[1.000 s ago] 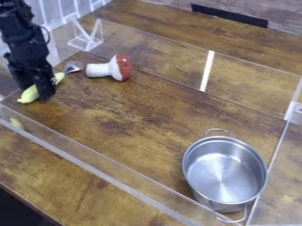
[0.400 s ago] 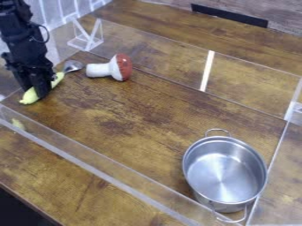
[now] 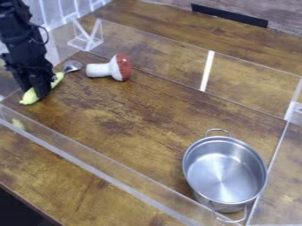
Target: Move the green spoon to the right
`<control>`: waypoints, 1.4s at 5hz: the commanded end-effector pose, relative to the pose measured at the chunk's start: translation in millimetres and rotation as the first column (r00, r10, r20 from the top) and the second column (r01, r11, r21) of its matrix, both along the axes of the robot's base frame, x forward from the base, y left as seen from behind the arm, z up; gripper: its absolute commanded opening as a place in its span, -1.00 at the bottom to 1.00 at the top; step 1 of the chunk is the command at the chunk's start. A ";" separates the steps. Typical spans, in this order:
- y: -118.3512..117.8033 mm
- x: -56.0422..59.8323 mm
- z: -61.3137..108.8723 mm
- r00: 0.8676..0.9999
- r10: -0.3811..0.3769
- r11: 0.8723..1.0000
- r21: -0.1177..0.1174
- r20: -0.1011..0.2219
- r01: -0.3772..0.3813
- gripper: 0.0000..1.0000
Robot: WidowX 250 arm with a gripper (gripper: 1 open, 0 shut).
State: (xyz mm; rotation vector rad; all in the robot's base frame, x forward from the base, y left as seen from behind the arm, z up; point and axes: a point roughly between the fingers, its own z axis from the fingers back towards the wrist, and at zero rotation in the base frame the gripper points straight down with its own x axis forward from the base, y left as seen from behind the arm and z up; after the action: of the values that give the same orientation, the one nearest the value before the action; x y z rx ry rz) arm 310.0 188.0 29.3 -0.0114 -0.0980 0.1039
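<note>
Pincer [image 3: 39, 86] low at the table's [image 3: 141, 110] left edge, fingers about the handle of the spoon [image 3: 56, 80]; looks like a pinch on it, spoon at table level. Metal end pokes out on the pincer's far right, near 1 toy mushroom [image 3: 109, 68]. 1 pot [image 3: 224, 171] well off to its right, nearer the camera. Step in hand, my reading: securing the grasp. Next: a small lift, then a carry right, clear of the mushroom.

Red-capped, white-stemmed toy mushroom [image 3: 111, 68] lying on side on brown wooden counter [image 3: 147, 115], cap facing right. Shiny round silver metal pot [image 3: 224, 172] with two loop handles standing near counter's clear raised edging [image 3: 106, 167].
</note>
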 end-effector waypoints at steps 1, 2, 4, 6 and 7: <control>-1.1 -0.7 26.5 0.998 -0.060 0.998 0.017 0.022 0.060 -1.00; -4.6 0.9 32.5 0.991 -0.129 0.992 0.011 0.021 0.129 -1.00; -1.8 10.7 24.6 0.989 -0.144 0.989 -0.007 0.036 0.145 -1.00; 9.2 20.6 27.4 0.968 -0.250 0.968 -0.022 0.036 0.250 -1.00; 10.8 17.1 21.7 0.941 -0.338 0.940 -0.030 0.030 0.339 -1.00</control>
State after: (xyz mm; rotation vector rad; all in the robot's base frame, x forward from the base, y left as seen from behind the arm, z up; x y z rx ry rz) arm 323.9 185.9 32.0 -0.1034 -0.0705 -0.2522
